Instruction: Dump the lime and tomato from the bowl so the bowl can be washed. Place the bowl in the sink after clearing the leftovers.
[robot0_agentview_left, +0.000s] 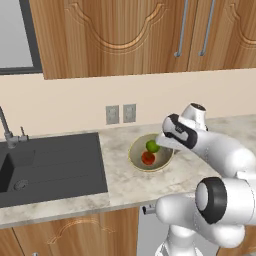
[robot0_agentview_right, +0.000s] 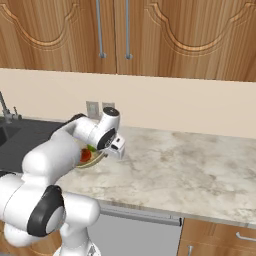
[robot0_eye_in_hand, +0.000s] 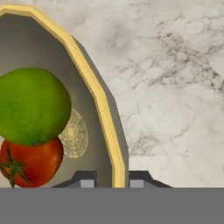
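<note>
1. Left base view: wide shallow olive-tan bowl (robot0_agentview_left: 137, 161) with a lighter rim resting on the marbled grey bench (robot0_agentview_left: 120, 182), right of the dark rectangular sink (robot0_agentview_left: 55, 165) with its ribbed drainboard and grey metal faucet (robot0_agentview_left: 7, 131). Small round green lime (robot0_agentview_left: 152, 146) and red-orange tomato (robot0_agentview_left: 148, 158) inside the bowl, touching, lime on the far side. White arm reaching down over the bowl's right rim.
2. Right base view: gripper (robot0_agentview_right: 113, 152) low at the bowl's right edge, near the bench surface; bowl largely hidden behind the arm, a sliver of tomato and lime visible.
3. Hand view: two dark fingertips (robot0_eye_in_hand: 87, 179) straddling the yellowish rim, one inside the bowl, one outside; parted, with the rim between them, contact impossible to judge. Lime resting above the tomato, both inside the bowl.
</note>
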